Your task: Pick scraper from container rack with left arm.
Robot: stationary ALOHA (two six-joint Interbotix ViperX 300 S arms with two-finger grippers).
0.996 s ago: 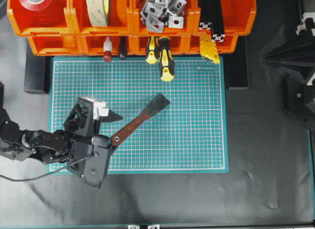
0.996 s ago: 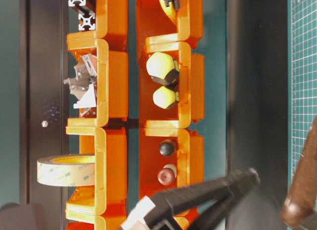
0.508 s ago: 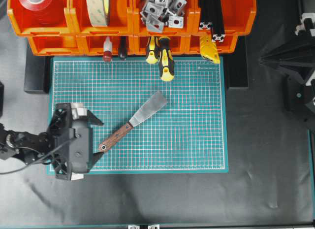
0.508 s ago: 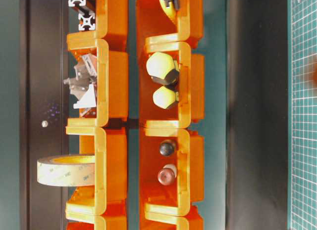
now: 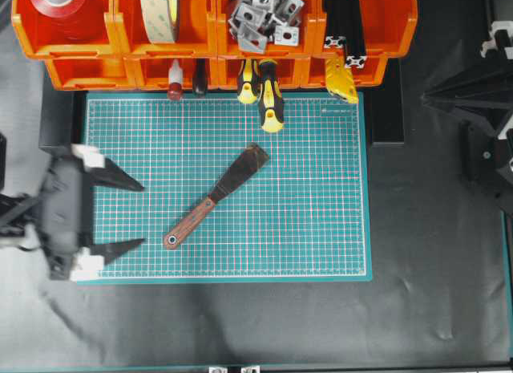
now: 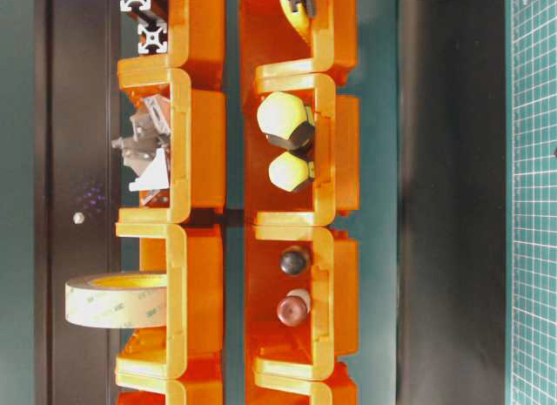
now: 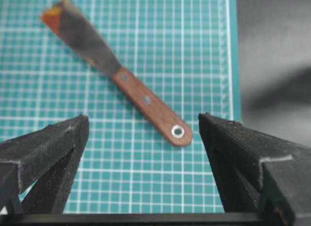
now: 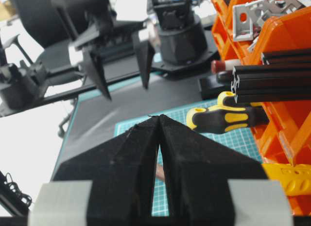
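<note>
The scraper (image 5: 210,200) lies flat on the green cutting mat (image 5: 321,229), with its ringed wooden handle end at the lower left and its dark blade at the upper right. It is outside the orange container rack (image 5: 212,68), which spans the top of the overhead view. My left gripper (image 5: 144,215) is open and empty at the mat's left edge, a little left of the handle end. In the left wrist view the scraper (image 7: 146,100) lies between and beyond the wide-open fingers (image 7: 53,143). My right gripper (image 8: 158,118) is shut and empty, far right.
Two yellow-and-black screwdrivers (image 5: 270,96) and a small dark-red knob tool (image 5: 175,91) stick out of the lower bins. The upper bins hold tape rolls (image 5: 160,12), metal brackets (image 5: 260,16) and black extrusions (image 5: 345,20). The right arm's base (image 5: 481,108) stands at the far right.
My left gripper has let go of the scraper's handle end and drawn back to the left. The scraper now rests on the mat, slightly lower left than before.
</note>
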